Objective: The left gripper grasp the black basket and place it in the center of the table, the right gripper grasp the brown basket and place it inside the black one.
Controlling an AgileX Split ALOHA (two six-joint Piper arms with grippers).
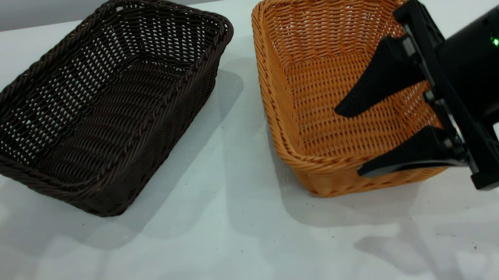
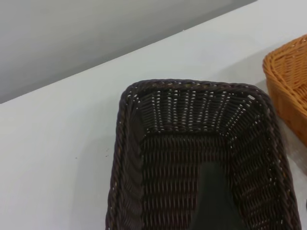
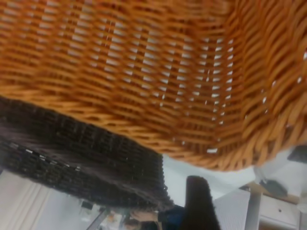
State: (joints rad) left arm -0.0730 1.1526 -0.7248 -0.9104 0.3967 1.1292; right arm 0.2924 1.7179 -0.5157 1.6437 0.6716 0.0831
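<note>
While both baskets sit on the table (image 1: pixel 222 249), I have the right tool (image 1: pixel 356 138) reaching in from the right side of the exterior view, over the brown basket (image 1: pixel 314 63). Its two flat black fingers (image 1: pixel 374 85) are spread wide apart: the upper one hangs over the basket's interior, and the lower one lies along the near rim and outer wall at the near right corner. From this angle I cannot tell whether either finger touches the wicker. The brown basket stands upright at centre-right on the table, and the black basket (image 1: pixel 95 107) stands upright just beside it to the left, turned at an angle, with a narrow strip of bare table between their far corners. My right wrist view is filled with close orange weave (image 3: pixel 144 62), with dark weave (image 3: pixel 86 158) beyond it and one dark finger (image 3: pixel 199 203) at the edge. My left wrist view looks down into the black basket (image 2: pixel 192 158), where a dark flat shape (image 2: pixel 213 201) lies over its floor; I take it for part of the left tool, but I cannot tell how its fingers stand. A corner of the brown basket (image 2: pixel 288 81) shows at that view's edge.
</note>
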